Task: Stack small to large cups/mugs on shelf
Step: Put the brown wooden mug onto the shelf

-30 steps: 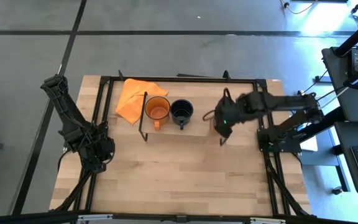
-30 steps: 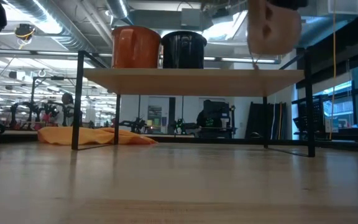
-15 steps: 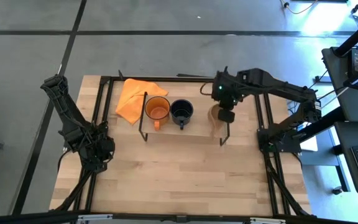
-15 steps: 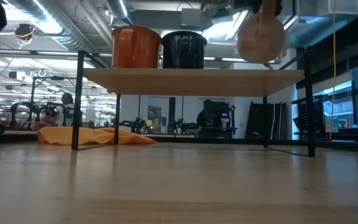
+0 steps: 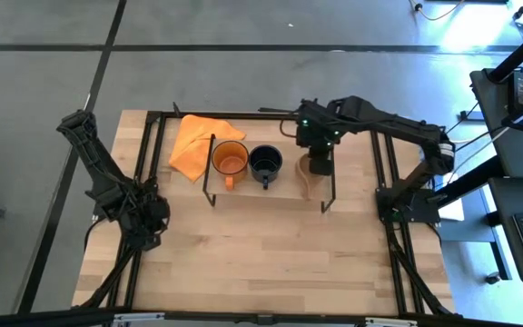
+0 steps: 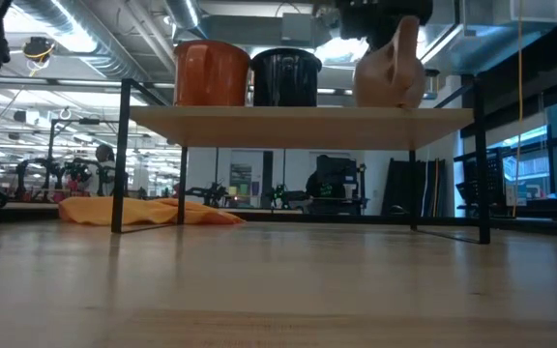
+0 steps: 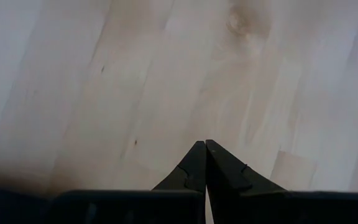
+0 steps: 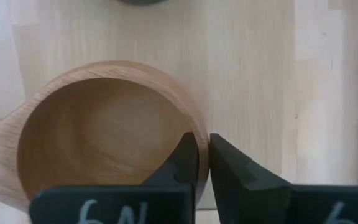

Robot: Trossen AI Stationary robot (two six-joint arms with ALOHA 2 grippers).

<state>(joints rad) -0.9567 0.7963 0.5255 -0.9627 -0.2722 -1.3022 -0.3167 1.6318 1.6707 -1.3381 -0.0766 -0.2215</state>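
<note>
One wooden cup point(image 8: 98, 134) rim sits between right jaws.

orange cloth point(image 5: 194, 143), wooden tabletop point(image 5: 261, 254)

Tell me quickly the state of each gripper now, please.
Left gripper: closed, empty, above the table.
Right gripper: closed on the wooden cup rim.

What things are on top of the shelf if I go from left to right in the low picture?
orange mug → black mug → wooden cup, pinched at its rim by the right gripper.
</note>
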